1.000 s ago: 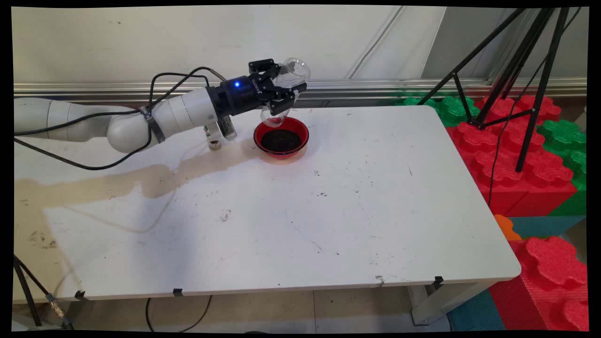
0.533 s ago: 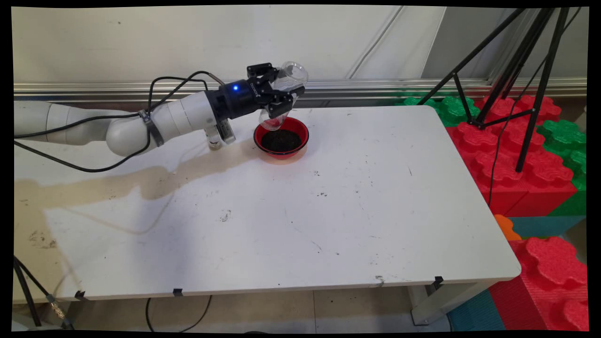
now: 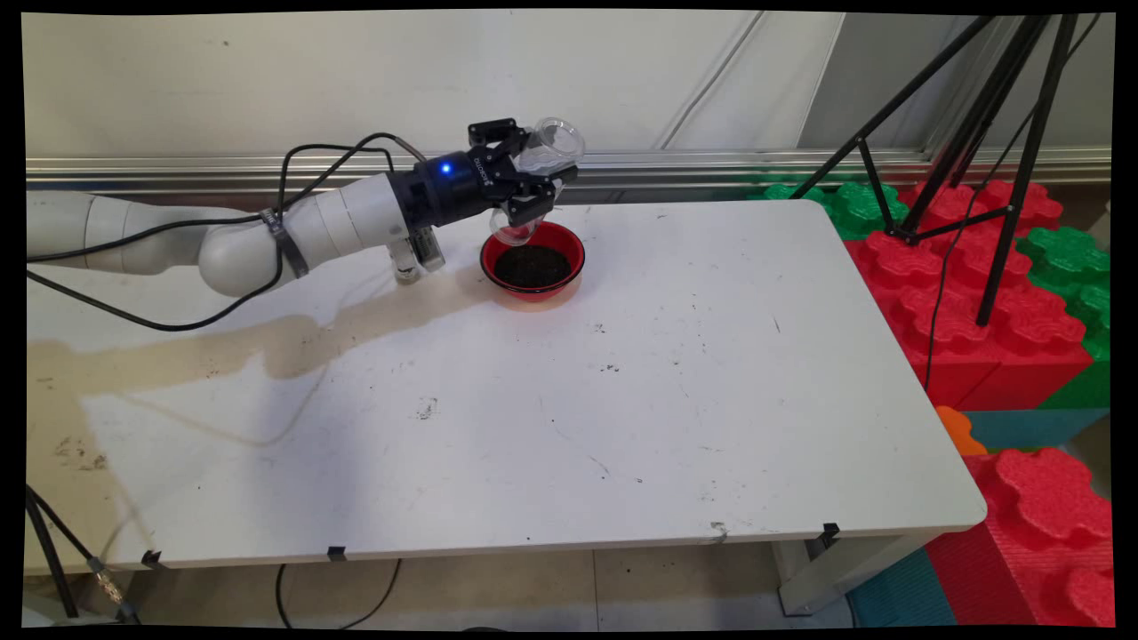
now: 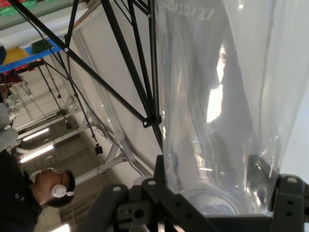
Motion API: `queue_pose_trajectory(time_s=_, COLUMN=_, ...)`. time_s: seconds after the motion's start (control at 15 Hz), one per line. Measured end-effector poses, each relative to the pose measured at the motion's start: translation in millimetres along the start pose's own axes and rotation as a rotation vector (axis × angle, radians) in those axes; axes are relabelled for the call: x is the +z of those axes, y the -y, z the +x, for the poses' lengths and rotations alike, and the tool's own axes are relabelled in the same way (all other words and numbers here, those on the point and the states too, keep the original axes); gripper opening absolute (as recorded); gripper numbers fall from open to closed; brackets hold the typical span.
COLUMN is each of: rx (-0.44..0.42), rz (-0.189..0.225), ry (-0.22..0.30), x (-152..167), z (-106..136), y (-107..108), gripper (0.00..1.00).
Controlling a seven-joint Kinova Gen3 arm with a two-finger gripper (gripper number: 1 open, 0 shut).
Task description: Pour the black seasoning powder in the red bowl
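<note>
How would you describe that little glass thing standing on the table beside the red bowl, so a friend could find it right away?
Start at the white table and look to the middle of its far side, where the red bowl of dark grains sits. Just left of that bowl, partly hidden under the arm, stands the small vial. Unlike the clear plastic cup held aloft in the pincer, it is tiny and rests on the tabletop.

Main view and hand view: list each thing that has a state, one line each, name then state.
Gripper: shut on the clear plastic cup.
Clear plastic cup: held tilted above the bowl's far rim, mouth down toward the bowl, looks empty.
Red bowl: upright on the table, holding dark grains.
Small vial: upright left of the bowl.
</note>
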Motion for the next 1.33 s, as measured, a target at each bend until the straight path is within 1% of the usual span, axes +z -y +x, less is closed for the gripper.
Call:
queue_pose_trajectory(time_s=0.2, rx=0.024, rz=0.011, ry=0.011, x=1, z=-5, y=1, gripper=0.0)
queue_pose_trajectory(time_s=0.4, rx=0.076, rz=0.038, ry=0.024, x=0, z=-8, y=3, gripper=0.0)
queue_pose_trajectory(time_s=0.6, rx=0.148, rz=0.071, ry=0.034, x=-1, z=-8, y=5, gripper=0.0)
queue_pose_trajectory(time_s=0.8, rx=0.252, rz=0.114, ry=0.046, x=-1, z=-9, y=7, gripper=0.0)
queue_pose_trajectory(time_s=1.33, rx=0.47, rz=0.197, ry=0.08, x=-1, z=-12, y=7, gripper=0.0)
